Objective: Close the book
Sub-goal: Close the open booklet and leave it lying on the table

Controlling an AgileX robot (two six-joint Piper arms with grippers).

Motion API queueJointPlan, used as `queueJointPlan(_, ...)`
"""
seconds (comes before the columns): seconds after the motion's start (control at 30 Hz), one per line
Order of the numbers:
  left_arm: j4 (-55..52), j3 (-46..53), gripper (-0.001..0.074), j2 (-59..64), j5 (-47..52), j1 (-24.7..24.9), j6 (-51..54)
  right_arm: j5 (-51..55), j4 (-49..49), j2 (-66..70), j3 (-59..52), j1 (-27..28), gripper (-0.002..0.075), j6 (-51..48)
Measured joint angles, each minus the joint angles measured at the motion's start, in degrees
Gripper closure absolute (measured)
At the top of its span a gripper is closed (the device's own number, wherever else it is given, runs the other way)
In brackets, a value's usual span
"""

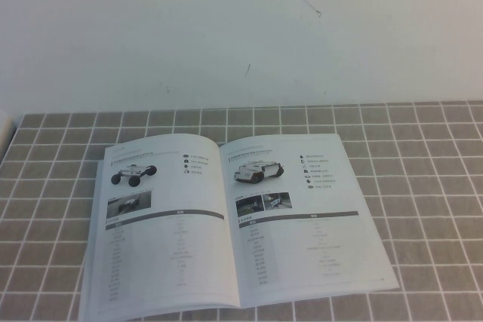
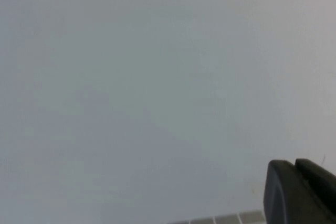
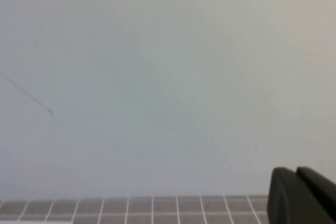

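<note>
While the book (image 1: 234, 220) lies open, pages up, on the near-middle of the tiled table (image 1: 423, 148), the left gripper (image 2: 300, 192) & right gripper (image 3: 303, 195) show only as dark edges in their own wrist views. Both point at the white wall (image 1: 226, 28) and the table's far strip. Open vs closed: can't tell for either.
</note>
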State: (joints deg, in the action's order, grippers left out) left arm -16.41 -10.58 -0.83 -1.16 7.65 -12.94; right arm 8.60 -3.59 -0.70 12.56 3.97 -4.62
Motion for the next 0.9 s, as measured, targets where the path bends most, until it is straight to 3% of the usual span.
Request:
queueJointPlan(0.17,0.9,-9.2,0.0738,4.6,18.6,-0.1,-3.1,13.8,0.0,3.3,6.7,0.0,0.0729,0.0)
queueJointPlan(0.27,2.6,-11.2,0.0738,9.1,23.2,-0.1,-6.8,20.1,-0.6,8.5,10.1,0.0,0.0729,-1.3)
queueJointPlan(0.43,9.4,-11.7,0.0738,18.4,28.3,-0.1,-8.9,28.7,-9.0,18.5,15.8,0.0,0.0729,-14.0)
queueJointPlan(0.7,14.4,-10.9,0.0738,29.5,25.4,-0.1,-10.4,29.6,-34.5,36.1,18.9,0.0,0.0729,-35.8)
queueJointPlan(0.9,19.5,-7.5,0.0738,37.1,16.7,-0.1,-14.2,27.0,-59.7,51.6,20.0,0.0,0.0729,-61.9)
